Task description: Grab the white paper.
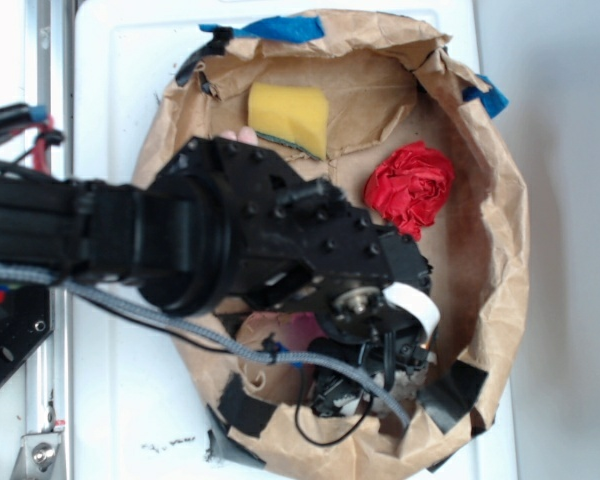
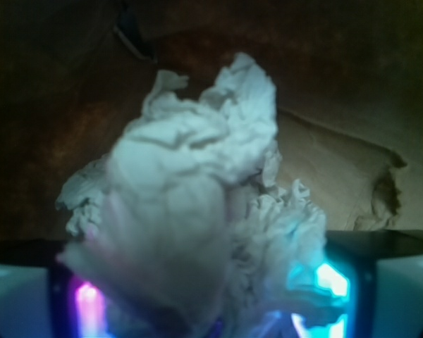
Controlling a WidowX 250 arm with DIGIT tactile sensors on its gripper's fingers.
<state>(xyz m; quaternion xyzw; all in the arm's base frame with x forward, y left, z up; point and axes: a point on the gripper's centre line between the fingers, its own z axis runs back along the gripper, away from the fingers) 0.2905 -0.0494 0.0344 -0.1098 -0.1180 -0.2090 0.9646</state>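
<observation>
No writing can be read anywhere. The brown paper bag (image 1: 500, 250), flattened into a shallow bowl, holds a yellow sponge (image 1: 288, 117) near its top edge and a red wad (image 1: 410, 188) to the sponge's lower right. In the wrist view the white paper (image 2: 197, 218) sits between the fingers (image 2: 402, 296) of the gripper (image 2: 211, 317), which pinch it from both sides.
</observation>
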